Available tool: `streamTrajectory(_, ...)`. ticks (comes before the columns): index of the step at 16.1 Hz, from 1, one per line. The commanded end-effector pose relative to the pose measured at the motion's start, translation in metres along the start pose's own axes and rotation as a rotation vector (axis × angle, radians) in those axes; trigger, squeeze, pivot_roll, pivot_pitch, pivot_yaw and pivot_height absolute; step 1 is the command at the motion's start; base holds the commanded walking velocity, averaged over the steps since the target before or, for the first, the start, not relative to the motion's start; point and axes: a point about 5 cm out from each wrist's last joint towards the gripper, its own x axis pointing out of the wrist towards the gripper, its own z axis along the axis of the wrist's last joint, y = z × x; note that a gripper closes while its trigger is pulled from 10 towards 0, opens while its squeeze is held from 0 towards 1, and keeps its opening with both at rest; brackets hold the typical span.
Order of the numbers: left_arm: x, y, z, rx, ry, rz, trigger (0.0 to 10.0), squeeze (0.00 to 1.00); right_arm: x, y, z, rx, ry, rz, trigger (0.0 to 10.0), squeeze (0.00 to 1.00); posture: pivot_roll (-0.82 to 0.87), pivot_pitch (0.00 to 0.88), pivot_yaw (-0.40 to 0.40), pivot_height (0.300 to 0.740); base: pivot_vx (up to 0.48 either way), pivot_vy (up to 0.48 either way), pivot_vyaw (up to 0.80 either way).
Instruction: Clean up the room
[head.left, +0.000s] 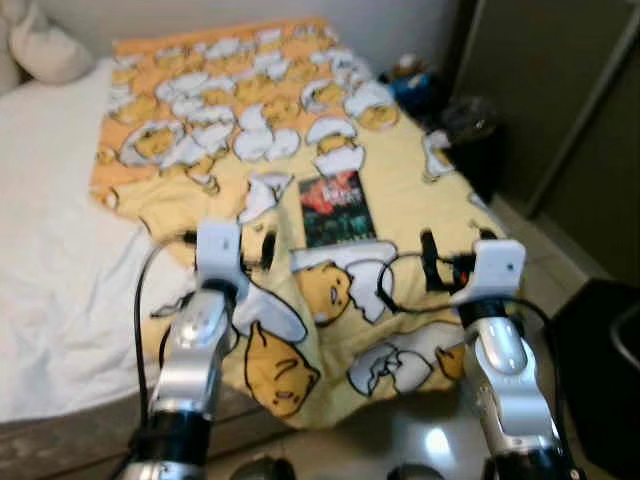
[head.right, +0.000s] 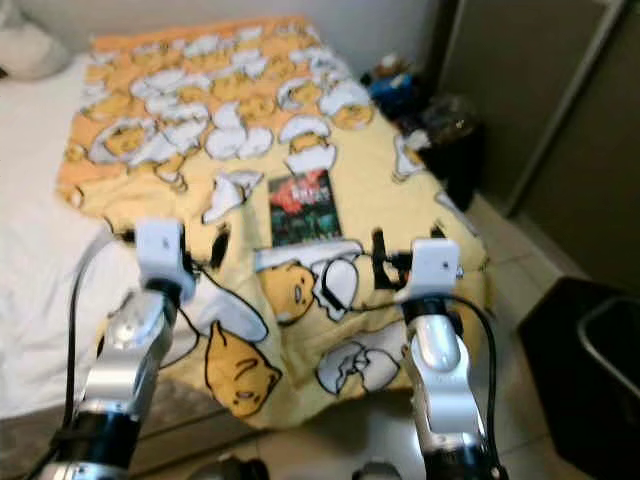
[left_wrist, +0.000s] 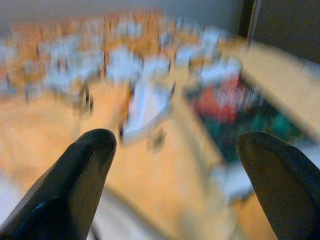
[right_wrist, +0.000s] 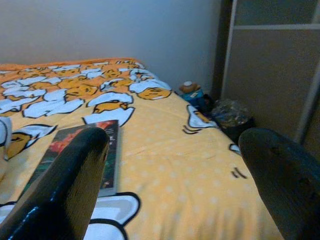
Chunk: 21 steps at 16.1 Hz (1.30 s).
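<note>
Left gripper (head.left: 255, 247): fingers spread, over the blanket (head.left: 400, 190).
Right gripper (head.left: 428, 262): jaws apart, empty.
Book (head.left: 336, 209): at 12 o'clock, flat.

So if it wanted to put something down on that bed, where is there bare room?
The white sheet left of the yellow blanket lies bare up to the pillow. The blanket is free above and right of the book. It is crowded near the bed's foot, where the left gripper and right gripper flank the book.
</note>
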Motion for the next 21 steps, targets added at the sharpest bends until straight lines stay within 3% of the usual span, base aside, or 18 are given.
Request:
streamTrajectory(1,0.004,0.007,0.005,-0.002,-0.015,0.018,10.0,1.00,0.005,-0.004,-0.001,0.001,0.005,-0.003,10.0,0.00,-0.14,0.000,0.067,0.740,0.000,-0.480,0.00)
streamTrajectory(2,0.008,0.003,0.010,-0.047,-0.012,0.019,10.0,1.00,0.009,-0.009,-0.003,-0.005,0.013,-0.014,10.0,0.00,-0.14,0.000,0.065,0.740,0.000,-0.480,0.64)
streamTrajectory(4,0.013,-0.009,0.019,-0.028,-0.045,-0.005,10.0,1.00,0.015,-0.013,-0.002,-0.017,-0.001,-0.023,10.0,0.00,-0.13,0.000,0.058,0.740,0.000,-0.480,0.53)
streamTrajectory(7,0.020,-0.017,0.018,-0.068,-0.040,-0.006,10.0,1.00,0.022,-0.012,0.000,-0.023,-0.020,-0.016,10.0,0.00,-0.14,0.000,0.062,0.740,0.000,-0.477,0.44)
streamTrajectory(10,0.018,-0.011,0.015,-0.088,-0.027,0.005,10.0,1.00,0.024,-0.010,-0.003,-0.013,-0.016,-0.014,10.0,0.00,-0.13,0.000,0.063,0.740,0.000,-0.469,0.28)
streamTrajectory(12,0.014,0.004,0.010,-0.069,-0.022,0.033,10.0,1.00,0.022,0.005,-0.013,-0.012,0.010,0.032,10.0,0.00,-0.06,0.000,0.042,0.740,0.120,-0.416,0.00)
streamTrajectory(13,0.012,0.010,0.010,-0.072,-0.022,0.042,10.0,0.74,0.020,0.012,-0.015,-0.003,0.015,0.056,10.0,0.00,-0.05,0.000,0.034,0.740,0.304,-0.368,0.00)
streamTrajectory(14,0.010,0.016,0.009,-0.010,-0.020,0.065,10.0,0.00,0.019,0.018,-0.018,0.002,0.022,0.089,10.0,0.00,-0.03,0.000,0.022,0.740,0.000,0.000,0.00)
streamTrajectory(19,0.012,0.030,0.016,-0.036,-0.040,0.111,10.0,0.00,0.020,0.031,-0.024,0.013,0.032,0.157,10.0,0.00,0.00,0.000,-0.002,0.740,0.306,-0.221,0.36)
streamTrajectory(21,0.014,0.027,0.020,-0.052,-0.056,0.090,10.0,0.00,0.026,0.032,-0.022,0.009,0.029,0.159,10.0,0.00,0.00,0.000,-0.002,0.740,0.405,-0.251,0.43)
